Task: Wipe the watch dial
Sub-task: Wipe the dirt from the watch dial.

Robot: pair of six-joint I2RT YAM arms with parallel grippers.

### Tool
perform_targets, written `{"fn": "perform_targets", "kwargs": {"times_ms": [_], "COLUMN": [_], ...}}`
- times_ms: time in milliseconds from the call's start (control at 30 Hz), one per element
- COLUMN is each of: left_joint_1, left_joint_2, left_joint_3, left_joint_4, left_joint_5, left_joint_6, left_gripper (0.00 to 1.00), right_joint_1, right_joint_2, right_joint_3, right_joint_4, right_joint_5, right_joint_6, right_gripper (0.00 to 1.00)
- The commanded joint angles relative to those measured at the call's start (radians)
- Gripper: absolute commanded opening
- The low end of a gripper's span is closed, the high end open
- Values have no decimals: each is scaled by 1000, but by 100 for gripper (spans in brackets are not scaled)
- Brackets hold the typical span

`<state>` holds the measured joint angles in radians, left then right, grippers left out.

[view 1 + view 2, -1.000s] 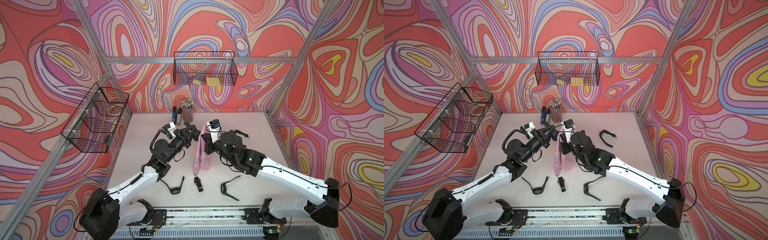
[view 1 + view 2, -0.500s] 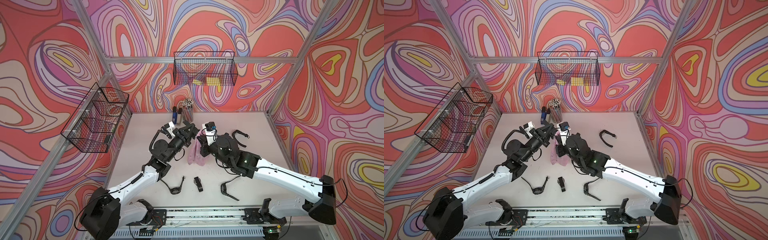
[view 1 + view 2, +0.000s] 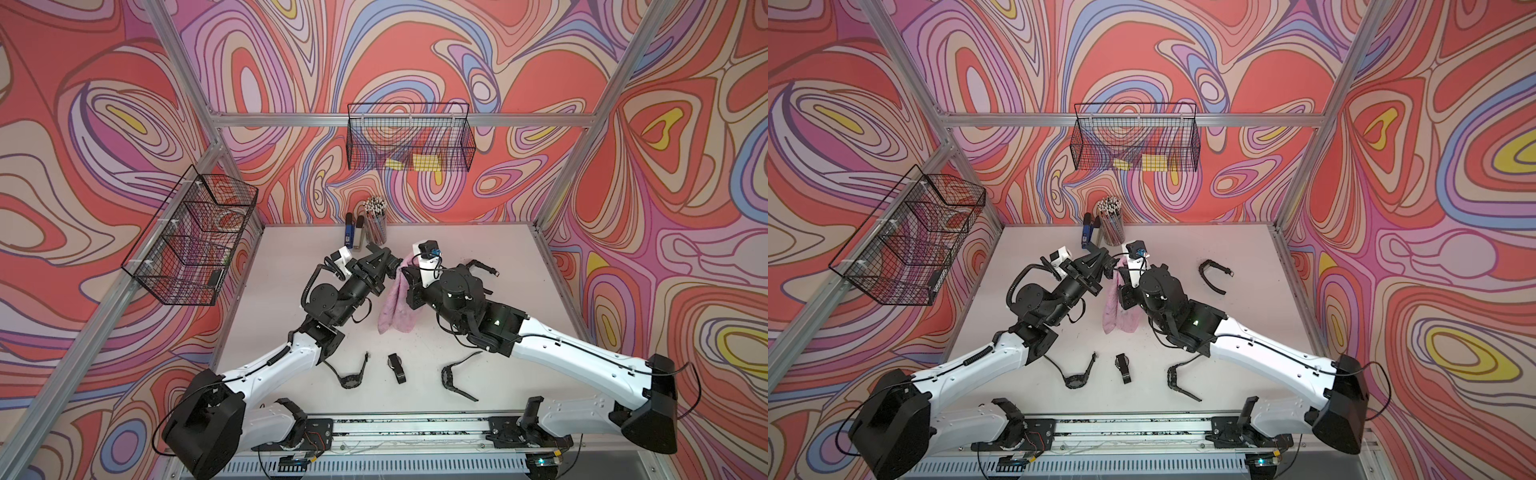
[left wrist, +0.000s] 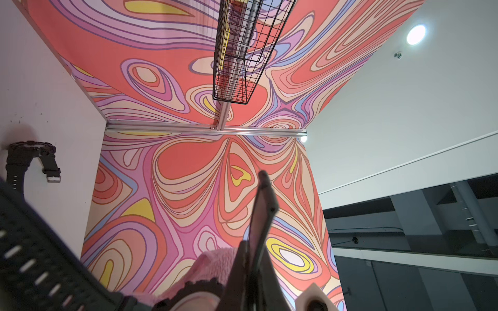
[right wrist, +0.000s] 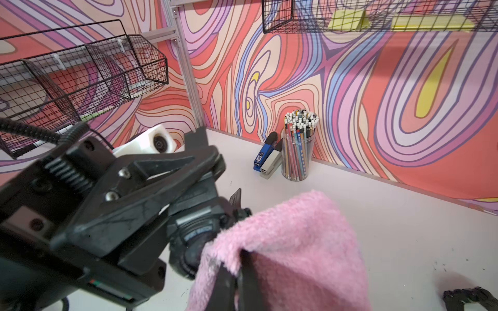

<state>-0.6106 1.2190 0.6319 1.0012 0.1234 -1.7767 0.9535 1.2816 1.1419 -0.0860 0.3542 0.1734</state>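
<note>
Slippage is the main worry in both top views: the left tool (image 3: 390,267) holds the black plastic digital watch (image 3: 394,272) above the white counter (image 3: 291,249) by a narrow pinch. A firm push from the pink fluffy cloth (image 3: 395,305) could twist it out of the jaws and drop it among the other black watches (image 3: 351,376) lying nearer the arm bases. Most of the cloth hangs loose below the right tool (image 3: 409,276), so a dangling fold could drag on the counter. Both tools are closed tight, the left on the watch, the right on an upper edge of the cloth, and they meet almost tip to tip. In the left wrist view, the perforated strap (image 4: 29,255) sweeps off to one side while the left tool's fingers (image 4: 262,215) sit nearly together. Cloth (image 4: 213,259) lies against the watch body, whose face is hidden here, so a missed dial would go unnoticed from this angle. A further black watch (image 4: 29,159) rests on the counter, well apart from the held one. In the right wrist view, the cloth (image 5: 291,242) covers only part of the dial (image 5: 192,246). A short stroke could leave the exposed part unwiped, and too hard a stroke could pull the fabric from the right tool's thin fingers (image 5: 223,285), which are pinched shut on it.
</note>
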Motion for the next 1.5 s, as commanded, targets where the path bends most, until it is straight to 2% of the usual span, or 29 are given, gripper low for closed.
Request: {"fn": "perform_targets", "kwargs": {"times_ms": [0,233,367,600,800,967,1200,1467], "left_joint_1": [-36,-75,-85,-89,-90,-90,-90,-92], "left_joint_2": [3,78,118,90,67,61,47,64], "left_joint_3": [-39,-107,-107,-187,-207,-203,-208,-193], "left_joint_4": [148,270,309,313,311,312,305,312], "left_joint_5": [12,-86,-106,-168,-179,-180,-191,-188], "left_joint_6": [-97,-207,-235,-255,-254,-253,-251,-249], "left_gripper": [0,0,0,0,0,0,0,0], "right_joint_1": [-26,-23,22,90,73,-20,-17,99], "right_joint_2": [-14,-47,-28,-5,-8,-22,-28,16], "right_joint_3": [28,-41,-80,-123,-130,-137,-151,-148], "right_joint_4": [-17,-36,-12,4,-14,-21,-35,-16], "right_joint_5": [19,-80,-103,-100,7,-79,-127,-81], "right_joint_6": [-27,-4,7,18,8,43,66,51], "right_gripper": [0,0,0,0,0,0,0,0]}}
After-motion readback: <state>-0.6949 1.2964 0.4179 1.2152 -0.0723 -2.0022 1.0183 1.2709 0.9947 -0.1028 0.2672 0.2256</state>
